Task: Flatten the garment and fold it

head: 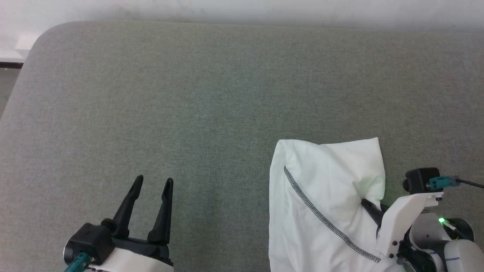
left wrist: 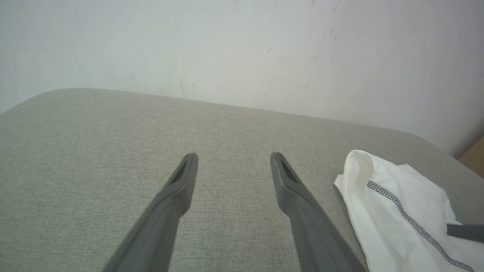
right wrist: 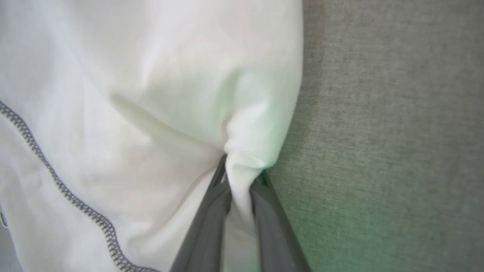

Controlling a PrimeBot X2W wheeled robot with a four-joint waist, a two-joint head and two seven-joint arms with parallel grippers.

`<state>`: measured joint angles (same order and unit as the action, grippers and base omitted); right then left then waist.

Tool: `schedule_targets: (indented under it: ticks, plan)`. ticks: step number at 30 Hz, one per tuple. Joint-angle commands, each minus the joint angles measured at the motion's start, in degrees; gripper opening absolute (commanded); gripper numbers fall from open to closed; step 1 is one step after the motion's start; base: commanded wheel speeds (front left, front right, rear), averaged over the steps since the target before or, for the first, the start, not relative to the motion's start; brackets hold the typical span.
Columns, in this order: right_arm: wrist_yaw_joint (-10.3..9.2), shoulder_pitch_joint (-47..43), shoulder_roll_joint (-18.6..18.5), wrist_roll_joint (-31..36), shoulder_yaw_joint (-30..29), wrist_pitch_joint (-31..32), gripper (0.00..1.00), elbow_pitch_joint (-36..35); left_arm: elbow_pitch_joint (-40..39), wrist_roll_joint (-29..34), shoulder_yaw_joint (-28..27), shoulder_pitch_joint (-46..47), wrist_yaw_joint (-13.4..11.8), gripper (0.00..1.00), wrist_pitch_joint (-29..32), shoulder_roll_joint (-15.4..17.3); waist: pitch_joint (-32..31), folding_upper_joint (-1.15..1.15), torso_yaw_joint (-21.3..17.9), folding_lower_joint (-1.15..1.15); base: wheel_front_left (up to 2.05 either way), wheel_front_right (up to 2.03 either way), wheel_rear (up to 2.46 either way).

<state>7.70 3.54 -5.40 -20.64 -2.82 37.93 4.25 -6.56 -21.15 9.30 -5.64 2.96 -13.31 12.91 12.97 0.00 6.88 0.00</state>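
Head view: white thin-fabric garment (head: 325, 189) with a grey zigzag-stitched seam (head: 321, 215) lies bunched at 4 o'clock on the grey-green fabric-covered bench (head: 189, 94). Its lower part runs off the bottom edge of the view. The seam runs diagonally from the garment's upper left down toward 5 o'clock.

Right gripper (head: 363, 201) comes in from 4 o'clock at the garment's right edge. Its fingers are closed on a pinched fold of cloth. In the right wrist view the two dark fingers (right wrist: 211, 211) squeeze a bunched ridge of the garment (right wrist: 113, 94), with white fabric pulled up between them at the tips of the right gripper (right wrist: 242, 170). How deep the fold sits in the fingers is hard to tell, as the tips are partly buried in cloth.

Left gripper (head: 154, 179) sits at 7 o'clock in the head view, fingers spread wide and holding nothing, well apart from the garment. In the left wrist view the left gripper (left wrist: 233, 156) is over bare bench (left wrist: 94, 151), the garment (left wrist: 397, 211) at 4 o'clock, and a pale wall (left wrist: 227, 45) lies beyond the far edge.
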Motion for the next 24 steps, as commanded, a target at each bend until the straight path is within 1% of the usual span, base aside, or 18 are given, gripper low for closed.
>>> schedule_targets:
  ticks: [1, 7, 11, 20, 24]
  plan:
    - [-0.21, 1.0, -0.4, 0.9, -0.2, -0.6, 0.00, 1.1, 0.1, -0.2, 0.0, 1.0, -0.1, 1.00, -0.2, 0.1, -0.4, 0.00, -0.5, 0.00, 0.00, 0.00, 0.00]
    - [-0.21, 4.1, -0.5, 1.4, 1.1, -2.2, 0.00, 0.1, 0.2, -0.3, 0.3, 1.4, 0.0, 1.00, -0.5, -0.2, -0.9, 0.00, -2.5, 0.00, 0.00, 0.00, 0.00]
    - [-0.21, 7.1, -1.6, 2.3, 1.2, -2.2, 0.00, 0.0, 0.3, -0.2, 0.0, 1.6, -0.1, 1.00, -0.6, 0.3, -0.8, 0.00, -4.2, 0.00, 0.00, 0.00, 0.00]
    - [-0.21, 16.0, -6.8, 5.7, 0.0, 1.1, 0.00, -0.6, -1.5, 0.3, -0.5, 2.6, -0.4, 1.00, 0.0, 2.1, 2.0, 0.00, -8.5, 0.00, 0.00, 0.00, 0.00]
    - [-0.21, 19.3, -10.8, 7.8, -0.2, 3.4, 0.00, -2.1, -3.0, 0.8, -0.6, 4.1, -0.3, 1.00, 0.5, 3.1, 4.6, 0.00, -10.2, 0.00, 0.00, 0.00, 0.00]
